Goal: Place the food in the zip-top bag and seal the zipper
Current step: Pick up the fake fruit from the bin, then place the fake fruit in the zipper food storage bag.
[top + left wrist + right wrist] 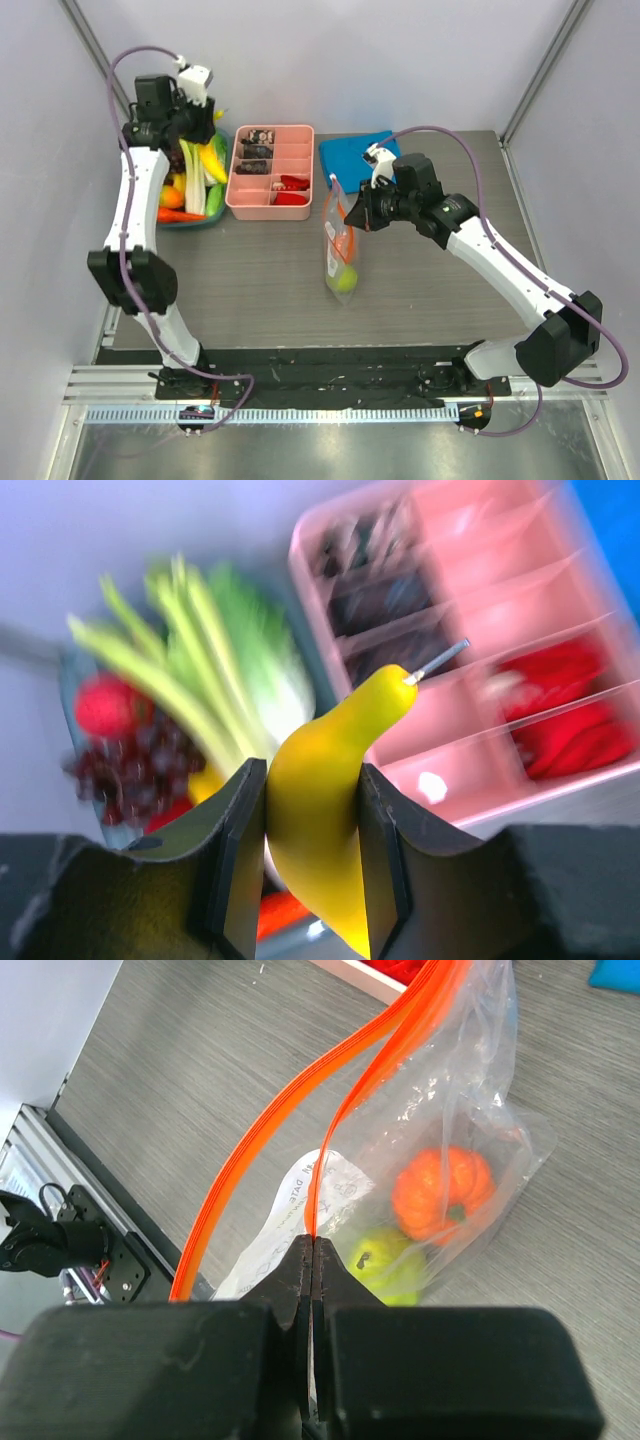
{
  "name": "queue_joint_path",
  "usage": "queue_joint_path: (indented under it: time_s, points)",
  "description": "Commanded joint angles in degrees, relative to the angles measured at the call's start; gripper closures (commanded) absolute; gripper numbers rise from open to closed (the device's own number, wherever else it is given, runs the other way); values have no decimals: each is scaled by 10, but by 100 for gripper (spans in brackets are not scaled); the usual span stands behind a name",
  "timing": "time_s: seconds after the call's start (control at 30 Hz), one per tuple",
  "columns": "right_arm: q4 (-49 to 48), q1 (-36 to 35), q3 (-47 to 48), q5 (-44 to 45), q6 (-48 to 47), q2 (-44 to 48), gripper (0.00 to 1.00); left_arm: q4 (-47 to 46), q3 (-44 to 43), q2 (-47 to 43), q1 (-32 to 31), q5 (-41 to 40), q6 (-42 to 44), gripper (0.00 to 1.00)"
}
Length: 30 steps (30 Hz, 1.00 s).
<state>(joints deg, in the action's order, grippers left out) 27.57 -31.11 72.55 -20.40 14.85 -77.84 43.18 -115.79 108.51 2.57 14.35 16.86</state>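
Your left gripper (pixel 312 772) clamps the yellow banana (pixel 320 820) above the food bowl (pixel 192 224) at the table's ten o'clock. Your right gripper (pixel 312 1245), jaws closed, pinches the zipper (pixel 372 1068), holding the zip-top bag (pixel 485 1080) upright at table centre, with an orange pumpkin (pixel 443 1193) and a green pear (pixel 388 1265) inside.

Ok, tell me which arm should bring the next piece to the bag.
Left. The left gripper clamps a yellow fruit, while the right gripper is shut on the zipper, holding the zip-top bag open.
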Motion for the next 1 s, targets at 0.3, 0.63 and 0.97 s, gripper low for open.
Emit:
queue_joint_path:
  time_s: [0.3, 0.63, 0.97]
  points:
    - [-3, 3, 27, -49, -15, 20, 99, -643, 390, -304, -284, 127, -156, 85]
    - [-4, 4, 15, -79, 4, 30, 99, -818, 550, -341, -411, 65, -57, 85]
    - [-4, 11, 4, -77, 8, 43, 99, -834, 663, -399, -441, 45, -25, 83]
